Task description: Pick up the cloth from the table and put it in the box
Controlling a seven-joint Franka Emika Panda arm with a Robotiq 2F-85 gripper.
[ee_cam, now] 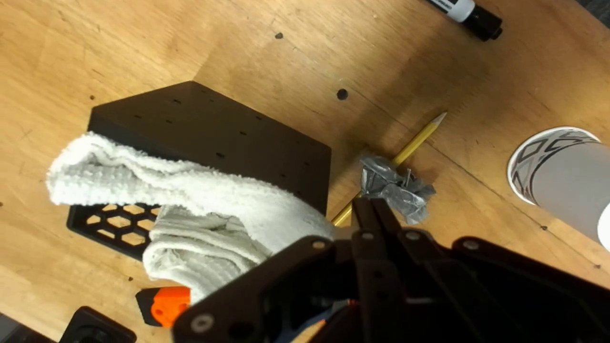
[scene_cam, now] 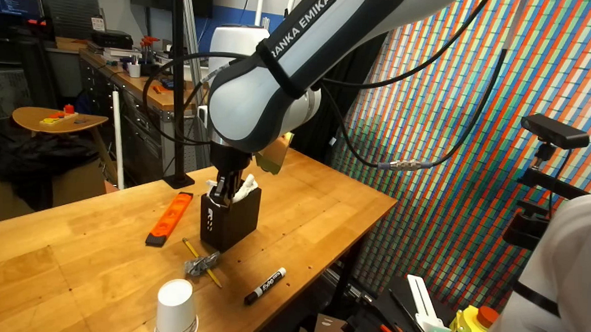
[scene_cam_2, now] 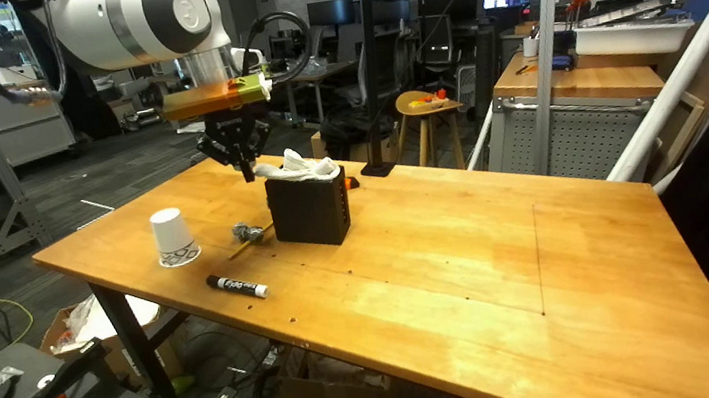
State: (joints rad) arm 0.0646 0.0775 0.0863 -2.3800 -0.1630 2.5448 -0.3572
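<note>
Cloth [ee_cam: 209,190] lies bunched atop box [scene_cam_2: 308,212] — placing step, apparently — near clenched, empty end effector [scene_cam_2: 248,175]; inward tuck likely next.

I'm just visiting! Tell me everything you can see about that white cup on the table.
The cup looks like paper: plain white, with a band of dark diamond shapes next to its thin white rim. It stands upside down, closed base facing up, near one corner of the wooden table, the only thing it visibly touches. Its inside is hidden.

"RANKA EMIKA" on robot arm [scene_cam: 311,50] — "EXPO" on marker [scene_cam: 265,286].
</note>
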